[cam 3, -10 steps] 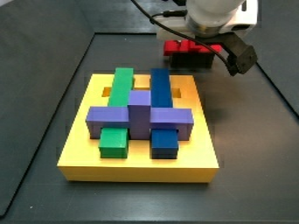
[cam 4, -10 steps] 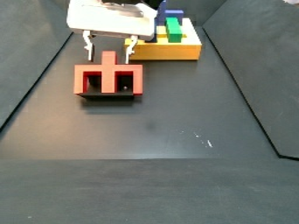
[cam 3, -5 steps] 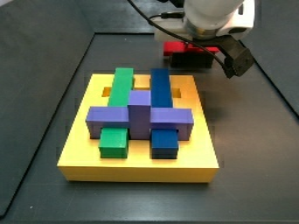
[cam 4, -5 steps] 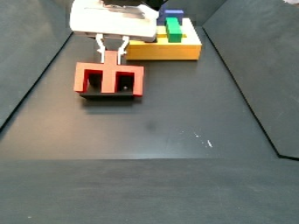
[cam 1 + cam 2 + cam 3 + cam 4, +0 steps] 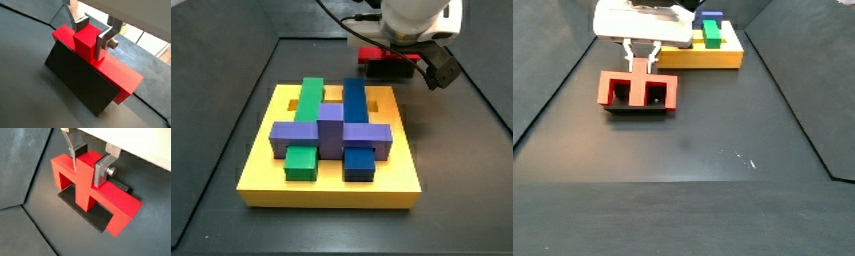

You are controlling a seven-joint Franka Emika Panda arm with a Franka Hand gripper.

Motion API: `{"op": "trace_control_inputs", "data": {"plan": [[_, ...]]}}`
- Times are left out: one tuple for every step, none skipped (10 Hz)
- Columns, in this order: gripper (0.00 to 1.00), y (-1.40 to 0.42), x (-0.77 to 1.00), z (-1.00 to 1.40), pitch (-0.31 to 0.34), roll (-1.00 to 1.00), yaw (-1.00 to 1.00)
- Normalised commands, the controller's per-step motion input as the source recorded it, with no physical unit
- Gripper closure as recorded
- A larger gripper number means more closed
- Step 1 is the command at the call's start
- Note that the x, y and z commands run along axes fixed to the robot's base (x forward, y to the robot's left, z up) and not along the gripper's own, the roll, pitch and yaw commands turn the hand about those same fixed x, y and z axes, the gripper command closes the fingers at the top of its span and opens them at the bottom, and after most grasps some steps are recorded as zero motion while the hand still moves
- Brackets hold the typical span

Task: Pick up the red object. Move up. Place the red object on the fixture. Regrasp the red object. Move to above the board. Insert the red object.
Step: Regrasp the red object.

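The red object [image 5: 87, 190] is showing bright red, a flat bar with a raised centre rib, and is resting on the dark fixture [image 5: 80, 82] in both wrist views. The gripper [image 5: 93, 37] is closing its silver fingers [image 5: 107, 40] narrowly around that rib.

In a side view the arm is hiding part of the red object [image 5: 385, 56] at upper right. The yellow board [image 5: 331, 175] is filling the frame's centre, bearing green, blue and purple blocks [image 5: 329, 130]. In a side view, open dark floor [image 5: 700, 160] is lying across the lower frame.
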Motion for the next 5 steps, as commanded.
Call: {"op": "trace_control_inputs", "data": {"plan": [[1.0,0.0,0.0,0.0,0.0,0.0,0.0],[1.0,0.0,0.0,0.0,0.0,0.0,0.0],[1.0,0.0,0.0,0.0,0.0,0.0,0.0],[1.0,0.0,0.0,0.0,0.0,0.0,0.0],[1.0,0.0,0.0,0.0,0.0,0.0,0.0]]}}
